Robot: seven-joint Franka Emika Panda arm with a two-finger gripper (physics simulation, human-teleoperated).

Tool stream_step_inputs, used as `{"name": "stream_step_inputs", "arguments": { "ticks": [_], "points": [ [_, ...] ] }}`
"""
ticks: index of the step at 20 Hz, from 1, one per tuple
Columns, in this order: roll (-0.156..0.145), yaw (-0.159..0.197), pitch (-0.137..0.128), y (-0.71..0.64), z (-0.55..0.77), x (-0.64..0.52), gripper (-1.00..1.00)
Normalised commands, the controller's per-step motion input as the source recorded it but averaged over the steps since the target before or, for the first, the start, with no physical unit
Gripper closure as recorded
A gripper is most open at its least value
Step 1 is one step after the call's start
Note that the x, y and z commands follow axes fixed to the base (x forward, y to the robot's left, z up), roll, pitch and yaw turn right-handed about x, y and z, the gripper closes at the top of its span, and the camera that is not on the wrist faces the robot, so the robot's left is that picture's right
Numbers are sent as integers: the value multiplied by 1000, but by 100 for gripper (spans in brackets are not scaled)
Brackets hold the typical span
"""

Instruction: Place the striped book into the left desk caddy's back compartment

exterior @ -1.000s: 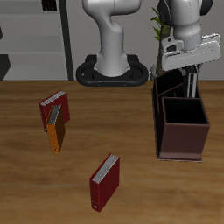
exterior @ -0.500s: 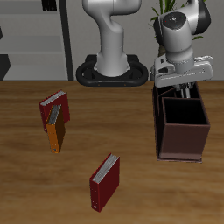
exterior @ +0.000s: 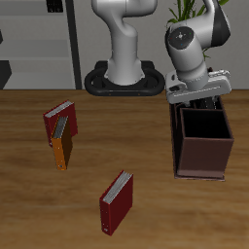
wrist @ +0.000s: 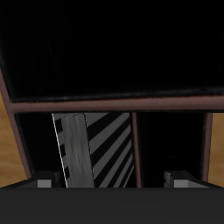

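Note:
The striped book [wrist: 96, 149] stands on edge inside the back compartment of the left desk caddy [exterior: 202, 156], leaning against its wall; in the exterior view my hand hides it. The caddy's maroon walls [wrist: 105, 105] frame the wrist view. My gripper [exterior: 199, 95] hangs just above the back compartment, the section nearer the robot's base. In the wrist view the gripper [wrist: 112, 182] has its fingertips [wrist: 45, 182] spread wide apart on either side of the book, and they are not pressing on it. The front compartment [exterior: 206, 126] holds nothing.
A dark-red book [exterior: 60, 119] leans with a small orange book [exterior: 61, 146] across the table from the caddy. Another dark-red book [exterior: 117, 201] stands near the table's front edge. The robot's base [exterior: 124, 80] and a plant [exterior: 185, 15] stand behind.
My arm has swung over the caddy and come down to its back compartment. The striped book has gone from tilted in my grip to standing inside, with the fingers spread.

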Motion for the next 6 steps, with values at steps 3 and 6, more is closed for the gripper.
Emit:
{"name": "stream_step_inputs", "arguments": {
  "ticks": [3,6],
  "points": [
    [46,-12,-23,55,145,-186,-100],
    [49,-10,-30,64,180,-207,-100]
  ]
}}
